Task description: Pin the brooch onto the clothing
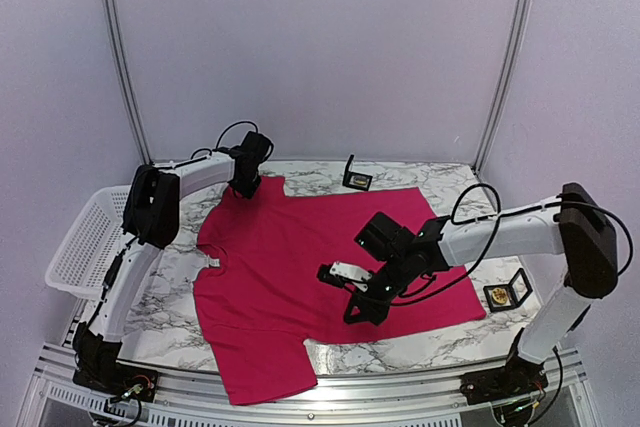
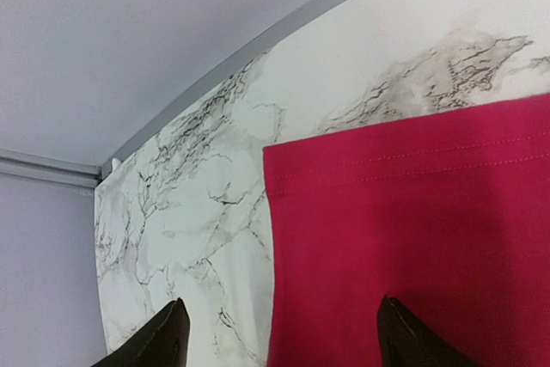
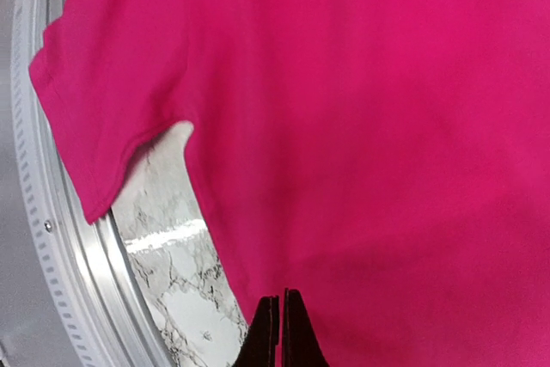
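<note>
A small open case (image 1: 507,290) near the table's right edge held a gold brooch (image 1: 499,295). The pink T-shirt (image 1: 290,267) lay flat on the marble table (image 1: 420,347), with one sleeve near the front edge. The left gripper (image 2: 279,341) hovered released over the far sleeve. The right gripper (image 3: 281,324) was clenched above the shirt.

A lab robot cell. Plain white panels (image 1: 320,47) on metal posts (image 1: 122,57) enclose the marble-patterned worktop (image 1: 420,352); an aluminium rail (image 1: 400,392) lines its near edge.

I see the T-shirt (image 1: 270,277) spread on the table (image 1: 420,352); a basket (image 1: 85,239) sits left of it, the brooch (image 1: 497,295) in its case (image 1: 519,283) right, a second case (image 1: 356,179) behind.
</note>
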Controlling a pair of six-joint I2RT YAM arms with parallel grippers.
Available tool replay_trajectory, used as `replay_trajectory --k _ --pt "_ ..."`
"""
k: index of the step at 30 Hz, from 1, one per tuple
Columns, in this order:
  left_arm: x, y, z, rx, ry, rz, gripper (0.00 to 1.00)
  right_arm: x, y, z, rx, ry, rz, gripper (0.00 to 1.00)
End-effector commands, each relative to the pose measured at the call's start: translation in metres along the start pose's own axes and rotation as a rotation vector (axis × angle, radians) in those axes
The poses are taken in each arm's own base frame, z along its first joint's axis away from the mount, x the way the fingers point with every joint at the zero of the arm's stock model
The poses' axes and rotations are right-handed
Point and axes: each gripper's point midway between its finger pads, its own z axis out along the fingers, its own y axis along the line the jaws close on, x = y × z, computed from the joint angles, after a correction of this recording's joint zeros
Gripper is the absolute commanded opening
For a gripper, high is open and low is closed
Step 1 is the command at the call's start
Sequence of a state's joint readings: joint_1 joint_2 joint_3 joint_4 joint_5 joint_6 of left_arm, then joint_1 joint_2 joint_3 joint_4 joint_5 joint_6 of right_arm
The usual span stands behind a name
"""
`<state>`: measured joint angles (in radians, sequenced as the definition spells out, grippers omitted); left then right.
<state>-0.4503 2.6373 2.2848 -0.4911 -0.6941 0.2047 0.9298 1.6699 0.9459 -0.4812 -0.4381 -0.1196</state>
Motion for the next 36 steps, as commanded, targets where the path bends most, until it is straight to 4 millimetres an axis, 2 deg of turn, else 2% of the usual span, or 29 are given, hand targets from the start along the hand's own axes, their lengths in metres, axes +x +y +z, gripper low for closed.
replay_trajectory --k 1,4,6,7,8,9,11,15,18,21,24,28,31,36 --pt "-0.036 0.026 -0.039 0.063 -0.089 -0.056 0.79 -0.063 -0.031 -0.057 0.103 -0.207 0.059 0.0" --pt "-0.042 0.049 -0.083 0.084 -0.125 -0.109 0.79 -0.074 -0.105 -0.105 0.254 -0.344 0.252 0.0" --pt "-0.033 0.056 -0.115 0.116 -0.135 -0.148 0.79 -0.072 -0.152 -0.133 0.363 -0.419 0.376 0.0" --pt "-0.012 0.05 -0.123 0.135 -0.103 -0.148 0.79 -0.068 -0.175 -0.145 0.419 -0.447 0.44 0.0" --pt "0.0 0.049 -0.139 0.16 -0.097 -0.169 0.78 -0.067 -0.191 -0.154 0.452 -0.468 0.476 0.0" --pt "0.008 0.054 -0.162 0.191 -0.111 -0.205 0.77 -0.07 -0.204 -0.162 0.466 -0.492 0.489 0.0" --pt "0.042 0.041 -0.187 0.233 -0.083 -0.24 0.74 -0.088 -0.213 -0.169 0.459 -0.541 0.453 0.0" --pt "0.119 0.012 -0.224 0.291 -0.014 -0.302 0.61 -0.133 -0.212 -0.166 0.379 -0.581 0.346 0.0" --pt "0.174 -0.007 -0.239 0.343 0.049 -0.35 0.45 -0.16 -0.211 -0.151 0.341 -0.593 0.321 0.0" --pt "0.213 -0.022 -0.251 0.375 0.084 -0.363 0.42 -0.185 -0.198 -0.13 0.262 -0.633 0.301 0.0" --pt "0.229 -0.03 -0.254 0.38 0.088 -0.333 0.43 -0.22 -0.168 -0.096 0.128 -0.659 0.234 0.0" --pt "0.25 -0.037 -0.242 0.34 0.125 -0.303 0.42 -0.257 -0.141 -0.043 0.027 -0.621 0.184 0.0" --pt "0.27 -0.043 -0.236 0.332 0.174 -0.303 0.42 -0.269 -0.139 -0.002 -0.006 -0.585 0.216 0.0" --pt "0.304 -0.058 -0.243 0.377 0.251 -0.325 0.42 -0.272 -0.16 0.047 0.029 -0.567 0.319 0.0"
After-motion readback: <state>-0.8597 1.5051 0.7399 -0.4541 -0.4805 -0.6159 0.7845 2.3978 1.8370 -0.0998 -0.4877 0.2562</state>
